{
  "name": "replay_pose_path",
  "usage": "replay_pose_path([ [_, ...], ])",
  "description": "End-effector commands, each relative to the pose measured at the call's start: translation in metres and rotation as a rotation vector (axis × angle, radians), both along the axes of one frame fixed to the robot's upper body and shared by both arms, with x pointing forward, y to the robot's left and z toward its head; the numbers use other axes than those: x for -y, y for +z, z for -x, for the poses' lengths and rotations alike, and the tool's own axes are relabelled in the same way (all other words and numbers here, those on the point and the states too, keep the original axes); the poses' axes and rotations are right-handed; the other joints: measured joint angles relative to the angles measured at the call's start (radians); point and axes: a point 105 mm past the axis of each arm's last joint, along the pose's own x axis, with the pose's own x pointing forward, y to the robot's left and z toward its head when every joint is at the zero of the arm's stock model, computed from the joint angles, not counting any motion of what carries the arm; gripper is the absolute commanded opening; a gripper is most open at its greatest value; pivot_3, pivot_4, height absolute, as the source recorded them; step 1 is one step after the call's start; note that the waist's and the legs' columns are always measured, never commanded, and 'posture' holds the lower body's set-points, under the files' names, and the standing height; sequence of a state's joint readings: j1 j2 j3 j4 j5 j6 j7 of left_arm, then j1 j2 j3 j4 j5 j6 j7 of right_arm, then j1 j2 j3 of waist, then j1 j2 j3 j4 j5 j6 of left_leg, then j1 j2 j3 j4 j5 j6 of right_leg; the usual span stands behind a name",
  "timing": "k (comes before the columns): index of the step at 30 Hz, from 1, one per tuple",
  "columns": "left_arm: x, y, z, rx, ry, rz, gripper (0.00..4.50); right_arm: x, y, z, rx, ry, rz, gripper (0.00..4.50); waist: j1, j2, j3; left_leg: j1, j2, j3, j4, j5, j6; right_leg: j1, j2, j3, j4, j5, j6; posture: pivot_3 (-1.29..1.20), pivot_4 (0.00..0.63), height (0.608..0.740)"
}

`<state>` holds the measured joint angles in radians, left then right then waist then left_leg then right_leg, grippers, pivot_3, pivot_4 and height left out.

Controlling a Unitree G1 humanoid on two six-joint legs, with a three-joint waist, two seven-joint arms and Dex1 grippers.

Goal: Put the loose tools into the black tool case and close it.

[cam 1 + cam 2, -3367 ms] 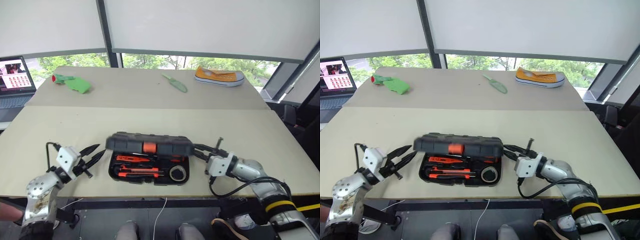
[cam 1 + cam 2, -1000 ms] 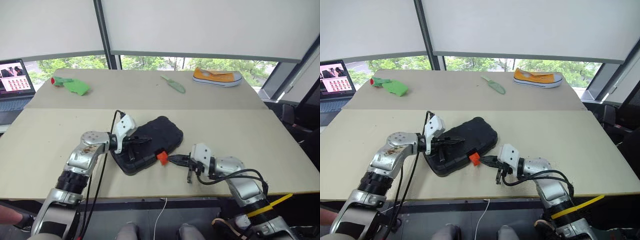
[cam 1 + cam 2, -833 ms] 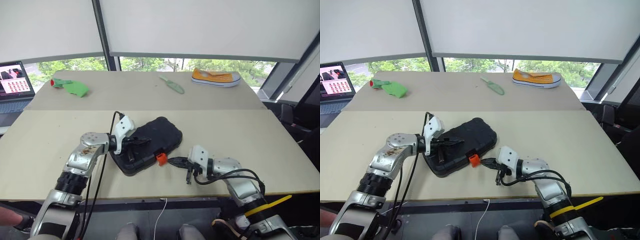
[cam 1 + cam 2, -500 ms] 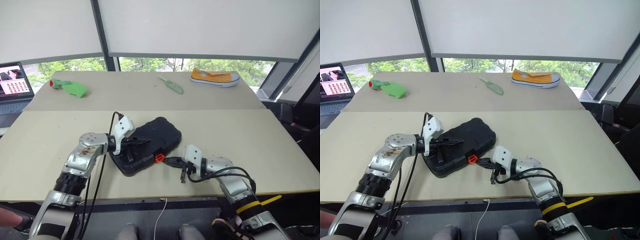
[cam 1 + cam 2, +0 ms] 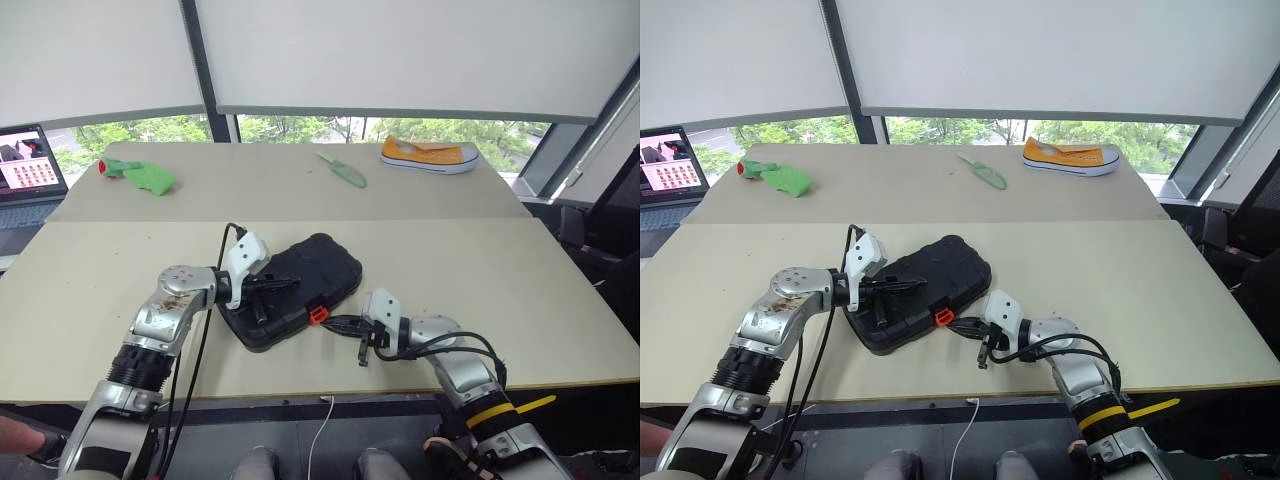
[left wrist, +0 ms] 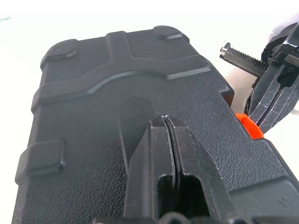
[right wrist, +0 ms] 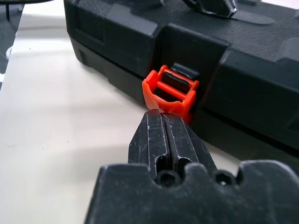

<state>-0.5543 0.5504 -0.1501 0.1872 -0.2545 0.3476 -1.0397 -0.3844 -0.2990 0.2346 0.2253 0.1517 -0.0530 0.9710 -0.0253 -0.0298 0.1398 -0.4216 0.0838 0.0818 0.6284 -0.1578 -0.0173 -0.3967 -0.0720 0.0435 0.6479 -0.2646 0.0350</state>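
The black tool case (image 5: 318,268) lies shut and skewed on the near table, its lid down. The loose tools are hidden. My left gripper (image 5: 291,284) is shut and its tips rest on the textured lid (image 6: 93,93). My right gripper (image 5: 329,321) is shut, empty and level, pointing at the case's front edge. Its tips (image 7: 160,117) touch the small orange latch (image 7: 170,91), which sticks out from the case's front wall and is flipped open.
On the far table lie a green trowel (image 5: 342,170), a yellow shoe (image 5: 428,154) and a green item with a red end (image 5: 140,177). A laptop (image 5: 28,175) stands at the far left. The table's front edge runs close below both grippers.
Since the earliest frames the case's lid has come down and the case has turned askew, with my left gripper now on it. In the last second my right gripper has edged left up to the latch.
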Motion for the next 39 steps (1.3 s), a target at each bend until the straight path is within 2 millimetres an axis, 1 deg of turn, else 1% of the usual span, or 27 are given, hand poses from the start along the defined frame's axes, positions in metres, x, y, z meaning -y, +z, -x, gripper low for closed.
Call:
replay_pose_path([
  [1, -0.003, -0.044, 0.013, -0.153, 0.002, -0.077, 0.07, -0.011, 0.05, -0.003, 0.148, 0.022, -0.151, 0.0, -0.007, 0.0, 0.0, 0.0, 0.0, 0.0, 0.0, 0.0, 0.0, 0.0, 0.0, 0.0, 0.0, 0.0, 0.0, 0.0, 0.15, 0.74],
  [5, -0.003, -0.045, 0.013, -0.157, -0.002, -0.083, 0.07, -0.012, 0.051, -0.001, 0.141, 0.025, -0.167, 0.0, -0.01, 0.002, -0.002, 0.003, 0.0, -0.001, -0.002, 0.0, 0.0, 0.003, 0.001, 0.0, 0.0, -0.002, 0.001, 0.0, 0.15, 0.74],
  [8, -0.003, -0.045, 0.014, -0.158, -0.003, -0.083, 0.07, -0.009, 0.044, 0.005, 0.116, 0.052, -0.132, 0.0, -0.006, 0.002, -0.003, 0.003, -0.001, -0.001, -0.002, 0.0, 0.0, 0.004, -0.001, 0.0, -0.001, -0.002, 0.001, 0.0, 0.15, 0.74],
  [13, -0.005, -0.045, 0.015, -0.159, -0.001, -0.085, 0.07, 0.011, 0.039, 0.02, 0.044, 0.071, -0.086, 0.0, 0.002, 0.002, -0.003, 0.003, -0.002, 0.0, -0.003, -0.001, 0.0, 0.004, -0.002, 0.0, -0.002, -0.003, -0.001, 0.0, 0.15, 0.74],
  [15, -0.007, -0.046, 0.015, -0.161, 0.004, -0.087, 0.07, 0.02, 0.031, 0.025, -0.002, 0.057, -0.036, 0.0, 0.003, 0.002, -0.003, 0.003, -0.002, 0.0, -0.003, -0.001, 0.0, 0.004, -0.002, 0.0, -0.002, -0.003, -0.001, 0.0, 0.15, 0.74],
  [17, -0.009, -0.047, 0.015, -0.163, 0.007, -0.089, 0.07, 0.025, 0.02, 0.028, -0.051, 0.032, 0.008, 0.0, 0.004, 0.002, -0.004, 0.004, -0.002, 0.0, -0.003, -0.001, 0.0, 0.004, -0.002, 0.0, -0.002, -0.004, -0.001, 0.0, 0.15, 0.74],
  [19, -0.008, -0.048, 0.016, -0.165, 0.006, -0.091, 0.07, 0.023, 0.009, 0.026, -0.072, 0.007, 0.049, 0.0, 0.003, 0.002, -0.004, 0.004, -0.002, 0.0, -0.003, -0.002, 0.0, 0.004, -0.002, 0.0, -0.002, -0.004, -0.002, 0.0, 0.15, 0.74],
  [20, -0.008, -0.049, 0.016, -0.166, 0.005, -0.091, 0.07, 0.021, 0.006, 0.025, -0.082, -0.003, 0.055, 0.0, 0.002, 0.002, -0.004, 0.005, -0.002, 0.0, -0.003, -0.002, 0.0, 0.004, -0.002, 0.0, -0.002, -0.005, -0.002, 0.0, 0.15, 0.74],
  [21, -0.006, -0.048, 0.016, -0.166, 0.004, -0.09, 0.07, 0.016, 0.003, 0.022, -0.093, -0.01, 0.051, 0.0, 0.002, 0.002, -0.004, 0.005, -0.002, 0.0, -0.004, -0.002, 0.0, 0.004, -0.002, 0.0, -0.002, -0.009, 0.001, 0.0, 0.15, 0.74],
  [23, -0.005, -0.048, 0.015, -0.166, 0.001, -0.089, 0.07, 0.009, -0.001, 0.017, -0.104, -0.017, 0.058, 0.0, 0.001, 0.002, -0.004, 0.006, -0.001, 0.0, -0.004, -0.002, 0.0, 0.004, -0.002, 0.0, -0.001, -0.01, 0.001, 0.0, 0.15, 0.74],
  [29, -0.005, -0.048, 0.015, -0.166, 0.001, -0.093, 0.07, -0.005, -0.001, -0.004, -0.075, -0.062, 0.055, 0.0, 0.006, 0.002, -0.004, 0.006, -0.002, 0.0, -0.004, -0.002, 0.0, 0.005, -0.002, 0.0, -0.002, -0.009, 0.003, 0.0, 0.15, 0.74],
  [33, -0.007, -0.049, 0.015, -0.169, 0.004, -0.096, 0.07, -0.01, 0.0, -0.011, -0.063, -0.066, 0.038, 0.0, 0.007, 0.002, -0.004, 0.006, -0.002, 0.0, -0.004, -0.002, 0.0, 0.005, -0.002, 0.0, -0.002, -0.009, 0.004, 0.0, 0.15, 0.74],
  [39, -0.007, -0.05, 0.015, -0.175, 0.005, -0.095, 0.07, -0.012, -0.005, -0.019, -0.033, -0.1, 0.063, 0.0, 0.004, 0.002, -0.004, 0.006, -0.001, 0.0, -0.005, -0.002, 0.0, 0.005, -0.002, 0.0, -0.002, -0.009, 0.004, 0.0, 0.15, 0.74],
])
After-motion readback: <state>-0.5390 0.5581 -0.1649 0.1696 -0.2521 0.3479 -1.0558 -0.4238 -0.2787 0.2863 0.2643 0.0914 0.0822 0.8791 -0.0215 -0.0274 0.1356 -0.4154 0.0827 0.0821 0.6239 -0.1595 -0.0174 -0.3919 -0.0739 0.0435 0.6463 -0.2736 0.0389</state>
